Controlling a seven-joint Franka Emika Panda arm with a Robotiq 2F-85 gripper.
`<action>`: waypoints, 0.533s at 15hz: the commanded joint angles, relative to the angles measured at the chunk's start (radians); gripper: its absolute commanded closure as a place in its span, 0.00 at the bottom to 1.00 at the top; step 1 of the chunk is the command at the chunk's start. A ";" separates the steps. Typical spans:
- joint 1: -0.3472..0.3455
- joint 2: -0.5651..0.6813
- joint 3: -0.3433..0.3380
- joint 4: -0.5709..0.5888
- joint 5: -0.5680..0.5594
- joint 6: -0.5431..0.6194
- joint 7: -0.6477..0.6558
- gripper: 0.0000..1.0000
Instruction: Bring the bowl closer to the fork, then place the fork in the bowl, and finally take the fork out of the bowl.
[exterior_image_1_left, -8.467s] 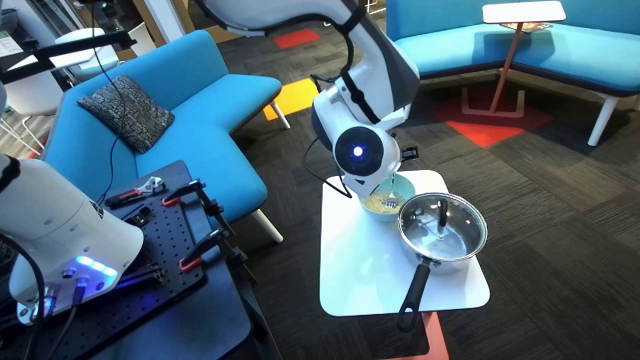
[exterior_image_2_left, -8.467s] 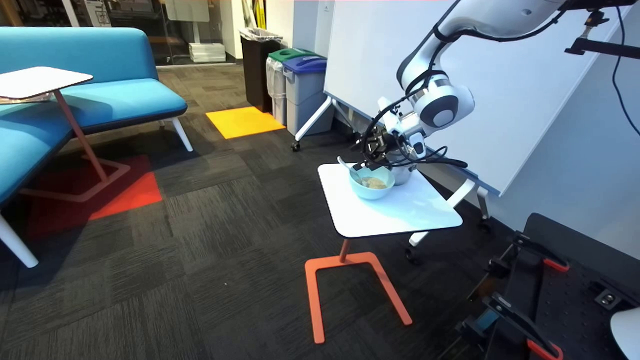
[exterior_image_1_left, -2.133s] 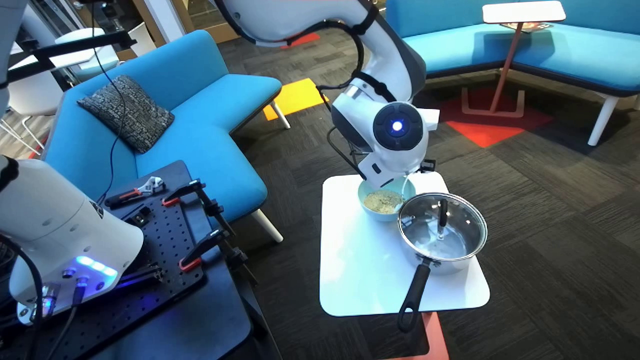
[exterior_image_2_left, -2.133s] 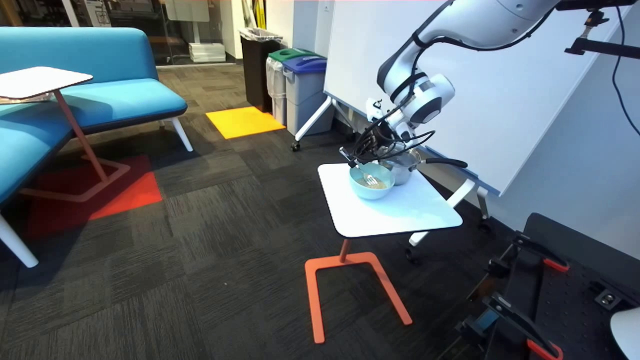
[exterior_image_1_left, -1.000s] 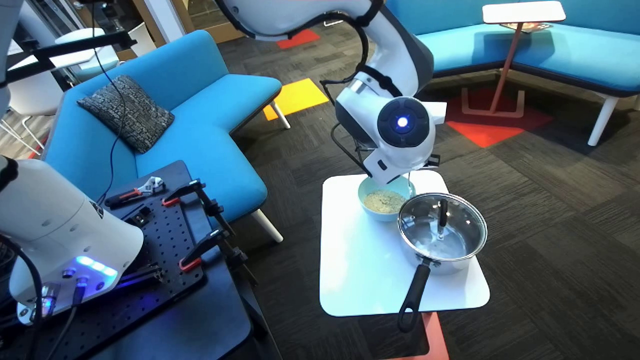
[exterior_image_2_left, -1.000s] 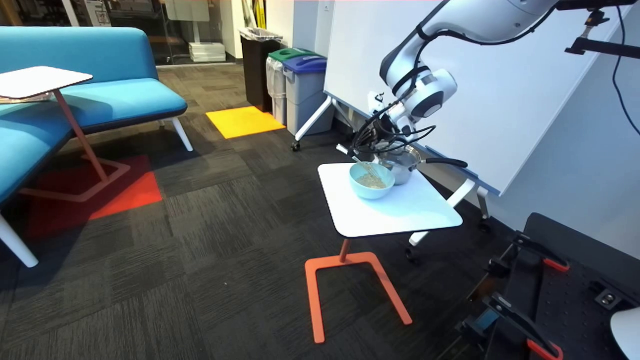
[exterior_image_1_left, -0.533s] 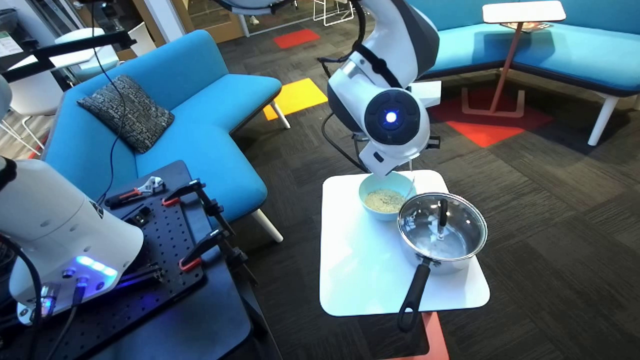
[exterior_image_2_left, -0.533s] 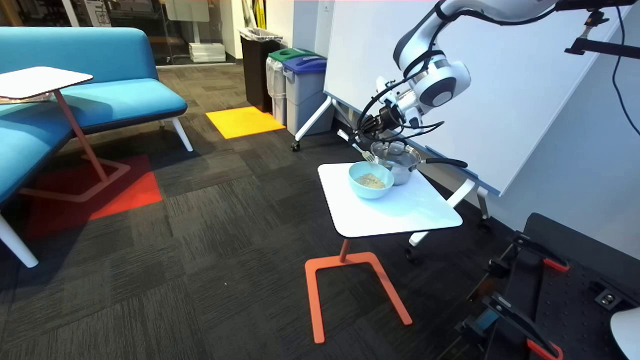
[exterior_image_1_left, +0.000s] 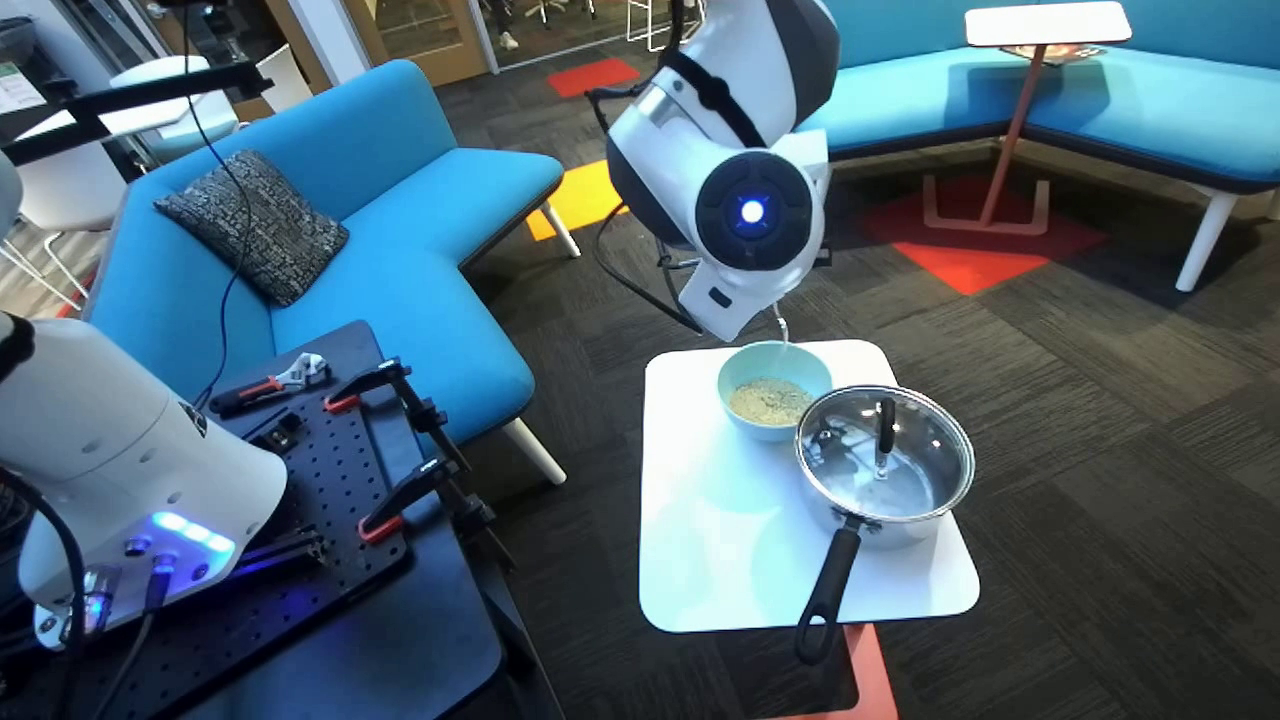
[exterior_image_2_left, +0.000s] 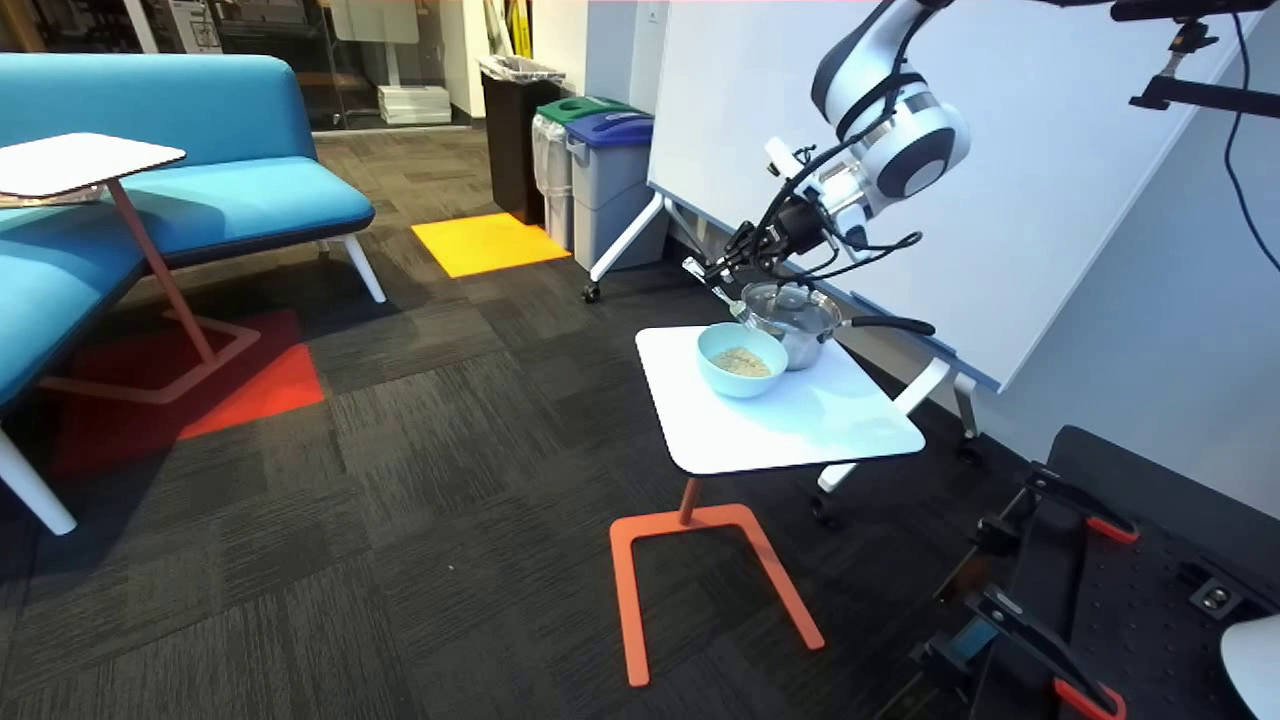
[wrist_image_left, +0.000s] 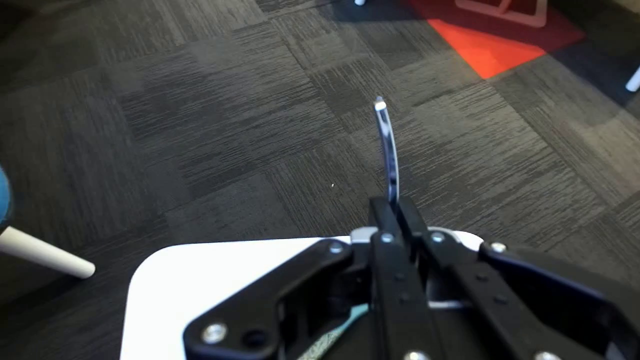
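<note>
In an exterior view, the bowl (exterior_image_1_left: 762, 362) sits near the far edge of the white tabletop (exterior_image_1_left: 720, 540), with a broad bare stretch running down to the near edge. The lidded saucepan (exterior_image_1_left: 880, 480) stands close to the right edge, its black handle (exterior_image_1_left: 830, 590) jutting past the near one. The pan's rim overlaps the bowl, so whether the two touch cannot be told. The robot arm (exterior_image_1_left: 680, 170), cut off at the top, covers much of the fork (exterior_image_1_left: 782, 322); a thin length shows beneath it, by the bowl's far rim.

In an exterior view, the gripper (exterior_image_2_left: 714, 272) pinches the fork, which slants tines down, just above the bowl's rim as seen here. Open tabletop spreads toward the near and right edges; a whiteboard (exterior_image_2_left: 900, 190) stands behind. Fingertips and looping cables merge darkly, and the bowl hides part of the saucepan.

In the wrist view, the jaws are closed on the fork, its handle end rising past them against the carpet. They hide the tines and all but a sliver of bowl. The tabletop's rounded corner shows; the bottom border cuts off the rest.
</note>
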 joint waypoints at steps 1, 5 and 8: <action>0.058 -0.171 -0.044 -0.196 -0.088 0.003 -0.013 0.99; 0.103 -0.275 -0.085 -0.341 -0.247 0.011 0.034 0.99; 0.120 -0.279 -0.114 -0.379 -0.388 0.030 0.101 0.99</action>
